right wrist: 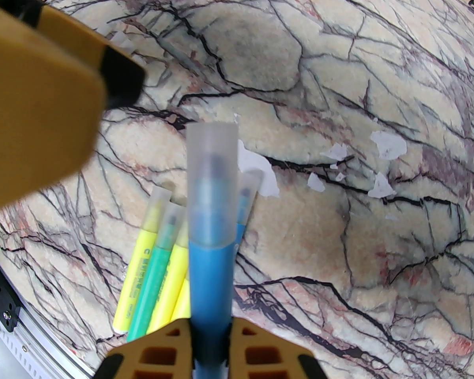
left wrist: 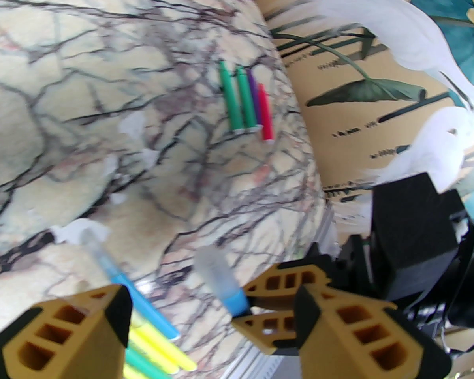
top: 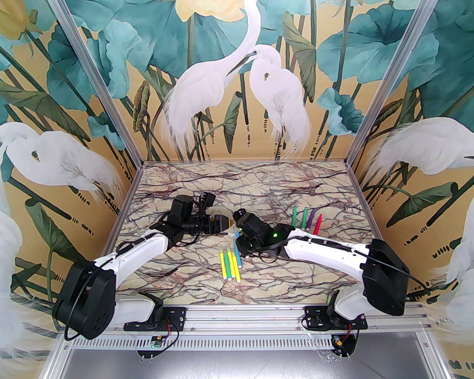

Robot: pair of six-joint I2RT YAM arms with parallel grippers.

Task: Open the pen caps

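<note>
Right claw [right wrist: 209, 332] grips blue pen [right wrist: 211, 274] near capped pens [right wrist: 158, 259].

Table [top: 173, 269] is showing cream marble, dark purple-black veining, white chipped patches. Blue pen [right wrist: 211, 274] is wearing a frosted clear cap [right wrist: 212, 160]. Yellow pens [right wrist: 136, 274] and a green pen [right wrist: 152, 282] are showing frosted caps too. Far pens [left wrist: 245, 101] are running green, green, purple, pink. Walls [top: 63, 93] are carrying white egrets, teal leaves, pale yellow blooms on tan.
</note>
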